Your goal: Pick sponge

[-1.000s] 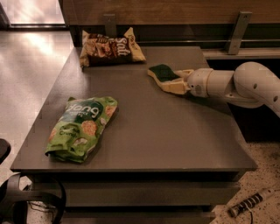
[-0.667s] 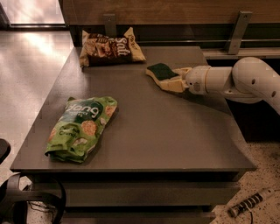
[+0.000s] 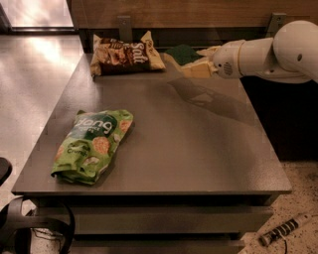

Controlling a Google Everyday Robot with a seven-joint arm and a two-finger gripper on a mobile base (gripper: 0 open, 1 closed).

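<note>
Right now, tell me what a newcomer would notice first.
The green bag lies bright at the near left of the table. At the far edge, the white arm's gripper is at the dark sponge, with a brown bag to its left.

Indoor office break area or test space, by the look. Grey counter (image 3: 198, 149) against wood-panelled wall (image 3: 198, 12); polished floor (image 3: 35, 74); two snack bags (image 3: 92, 146). Robot tool (image 3: 193, 60) at counter's far edge, gripping sponge (image 3: 181, 52).
</note>
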